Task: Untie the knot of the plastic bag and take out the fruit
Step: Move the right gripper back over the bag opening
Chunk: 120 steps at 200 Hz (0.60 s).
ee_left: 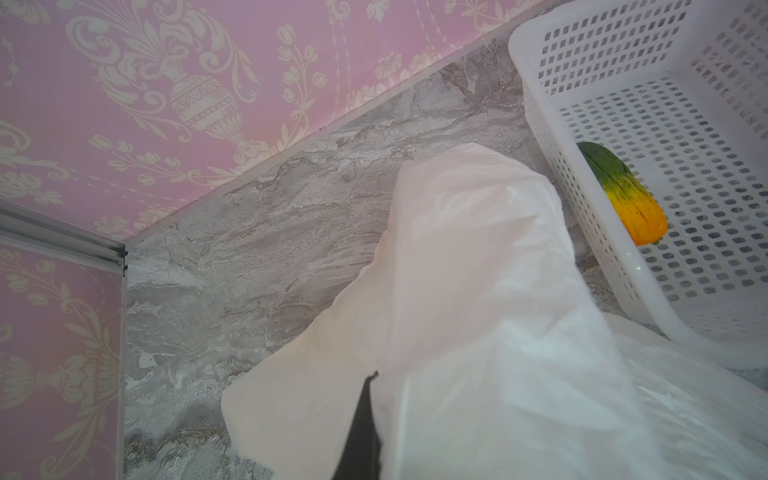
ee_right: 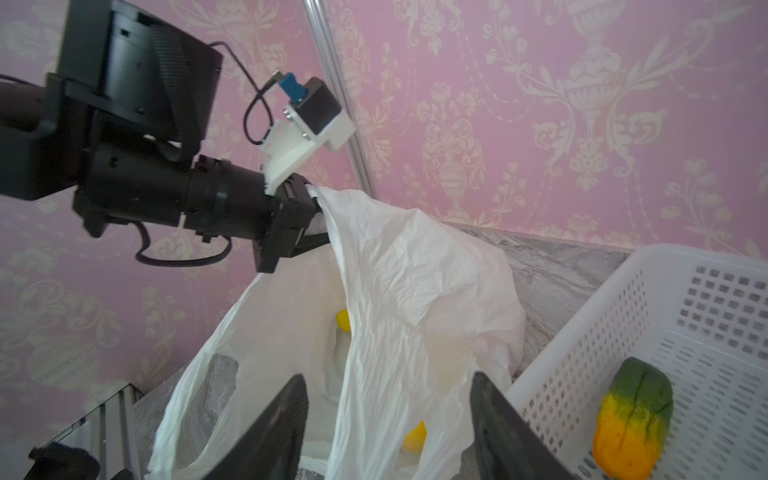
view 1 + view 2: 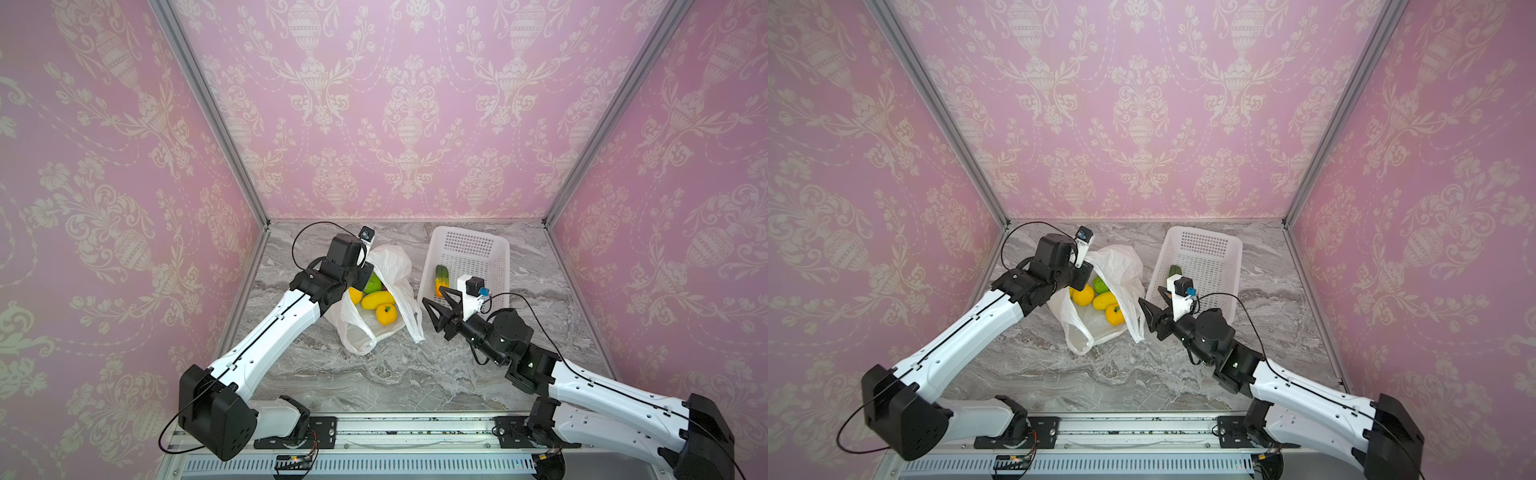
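Observation:
The plastic bag (image 3: 390,266) (image 3: 1121,266) lies open on the marble table, and no knot shows on it. Its two handle loops (image 3: 358,338) hang apart toward the front. My left gripper (image 2: 322,208) is shut on the bag's upper edge and holds it raised; one dark finger (image 1: 361,424) shows against the film. Yellow fruit (image 3: 377,300) and a green fruit (image 3: 372,283) lie inside the mouth. My right gripper (image 3: 433,294) (image 2: 388,378) stands open just right of the bag, facing a hanging handle strip and holding nothing.
A white perforated basket (image 3: 469,232) (image 2: 582,353) stands at the back right, close to the bag. A green-to-orange fruit (image 3: 440,280) (image 1: 623,199) lies in it. Pink walls with metal posts close in the table's left, back and right.

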### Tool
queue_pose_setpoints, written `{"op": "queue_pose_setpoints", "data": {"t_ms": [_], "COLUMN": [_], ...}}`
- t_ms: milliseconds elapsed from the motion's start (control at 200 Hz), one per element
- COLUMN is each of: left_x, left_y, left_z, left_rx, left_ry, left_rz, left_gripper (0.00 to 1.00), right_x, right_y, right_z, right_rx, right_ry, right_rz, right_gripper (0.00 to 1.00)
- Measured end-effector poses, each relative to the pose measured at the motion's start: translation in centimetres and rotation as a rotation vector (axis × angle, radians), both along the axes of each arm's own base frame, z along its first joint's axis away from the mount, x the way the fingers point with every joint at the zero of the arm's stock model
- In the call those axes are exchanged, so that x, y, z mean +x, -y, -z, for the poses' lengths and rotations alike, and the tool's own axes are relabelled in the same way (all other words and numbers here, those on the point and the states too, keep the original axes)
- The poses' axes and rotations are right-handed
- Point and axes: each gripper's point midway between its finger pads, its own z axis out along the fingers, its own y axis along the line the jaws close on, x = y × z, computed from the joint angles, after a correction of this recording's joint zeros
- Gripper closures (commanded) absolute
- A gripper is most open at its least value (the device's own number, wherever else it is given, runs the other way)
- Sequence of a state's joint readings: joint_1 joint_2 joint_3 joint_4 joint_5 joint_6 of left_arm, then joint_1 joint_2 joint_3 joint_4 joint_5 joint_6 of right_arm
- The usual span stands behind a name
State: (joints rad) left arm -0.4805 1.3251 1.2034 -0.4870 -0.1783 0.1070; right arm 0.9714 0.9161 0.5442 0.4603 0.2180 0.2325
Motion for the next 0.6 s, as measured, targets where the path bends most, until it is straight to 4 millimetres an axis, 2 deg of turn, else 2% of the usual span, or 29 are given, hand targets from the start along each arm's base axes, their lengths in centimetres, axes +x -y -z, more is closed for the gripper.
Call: {"op": "queue_pose_setpoints", "data": {"t_ms": [125, 225, 340, 480, 600], "left_x": [0.1, 0.1, 0.1, 0.1, 0.0], "left_y": [0.1, 0.1, 0.1, 0.2, 0.2], "left_z": [0.3, 0.4, 0.4, 0.4, 0.4], "left_rx": [0.003, 0.004, 0.004, 0.001, -0.002], "left_ry": [-0.007, -0.009, -0.009, -0.011, -0.012], "left_rz": [0.001, 0.001, 0.001, 0.005, 0.009], "left_gripper": [1.00, 1.00, 1.00, 1.00, 1.00], "right_x": [-3.1, -4.1, -3.7, -2.3, -1.3], "right_y": [-2.6, -4.7, -7.6, -11.2, -13.1], "right_z": [0.1, 0.5, 1.8, 5.2, 8.3], "right_rx": [-0.063, -0.112, -0.173, -0.266, -0.321], "right_ry": [0.046, 0.056, 0.035, -0.030, -0.088], "right_rz": [-0.116, -0.174, -0.205, -0.218, -0.214], "right_gripper": [0.36, 0.36, 0.37, 0.38, 0.38]}}
